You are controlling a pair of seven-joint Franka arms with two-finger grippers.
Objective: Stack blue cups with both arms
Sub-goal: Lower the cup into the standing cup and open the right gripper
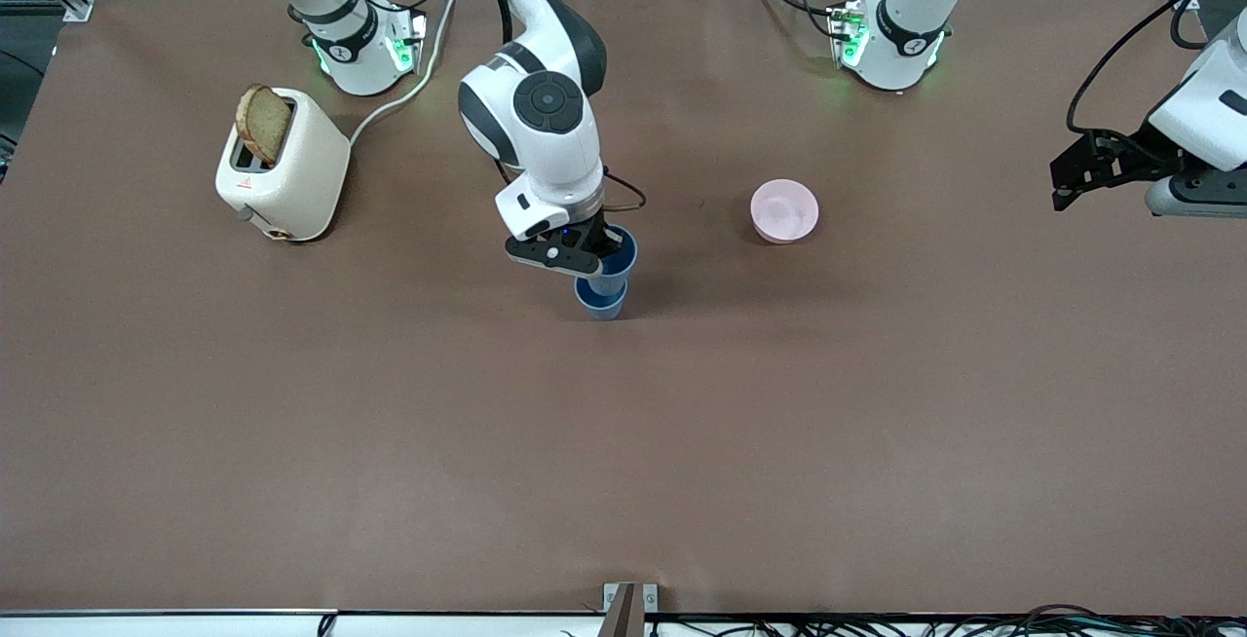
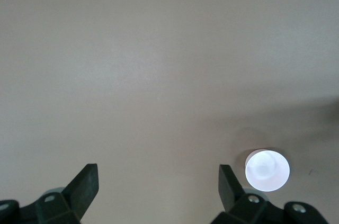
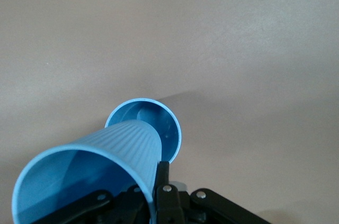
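Standing at right arm's end: toaster (image 1: 283,165), cream, on the brown table (image 1: 390,442), one slice of bread (image 1: 263,123) poking up from a slot, cord running toward the right arm's base.
Right arm: reaches down over mid-table from its base near the toaster.
Right gripper (image 1: 585,249): fingers clamped on the rim of the upper blue cup (image 1: 616,257), one finger inside the mouth, one outside; seen also in the right wrist view (image 3: 159,192).
Upper blue cup: held in the air, tilted, bottom end pointing into the mouth of the lower blue cup (image 1: 600,300); wrist view shows ribbed wall (image 3: 106,152) just above the other cup's opening (image 3: 159,123); cannot tell if they touch.
Lower blue cup: upright on the table, mid-table, mouth up.
Pink bowl (image 1: 784,210): on the table, toward the left arm's end from the cups, well apart from them; shows pale in the left wrist view (image 2: 267,170).
Left arm: waits at its end of the table.
Left gripper (image 1: 1072,179): high up over the tabletop, fingers (image 2: 85,181) spread wide, nothing between them.
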